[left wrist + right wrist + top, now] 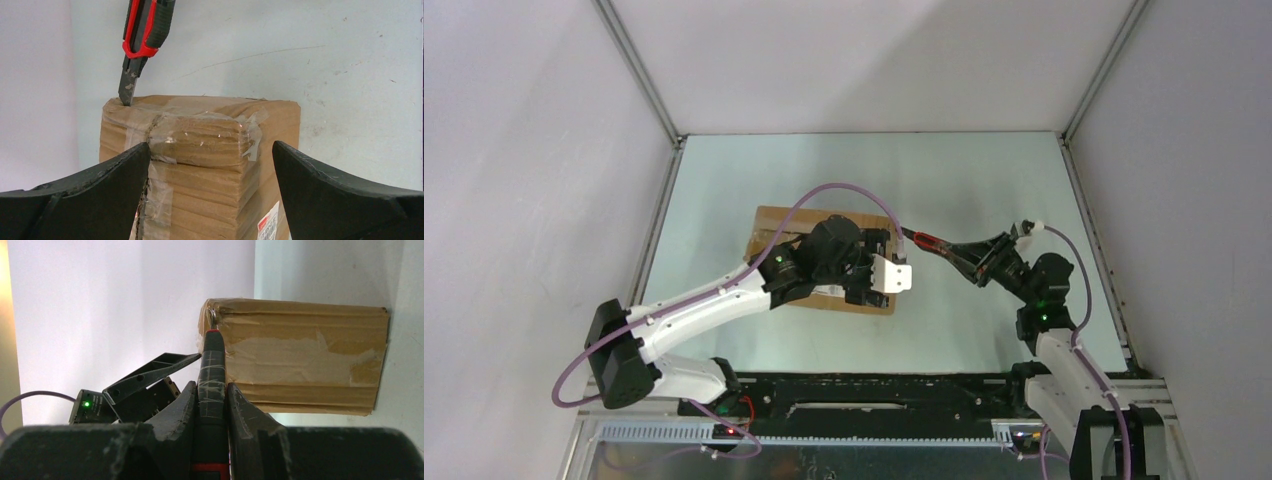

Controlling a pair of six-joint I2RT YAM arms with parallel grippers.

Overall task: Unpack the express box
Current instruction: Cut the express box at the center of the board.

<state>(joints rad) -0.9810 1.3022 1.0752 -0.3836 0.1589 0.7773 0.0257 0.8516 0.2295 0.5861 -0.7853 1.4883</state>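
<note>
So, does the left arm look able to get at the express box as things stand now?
Probably yes. The left end effector is open with the express box right ahead, nothing in between. The utility knife held by the right end effector touches only a far top corner.

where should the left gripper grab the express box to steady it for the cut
Probably its top, pressing from above rather than grabbing, away from the blade of the utility knife at the corner. The express box lies flat, and even its narrow width looks too wide for the open left gripper.
</note>
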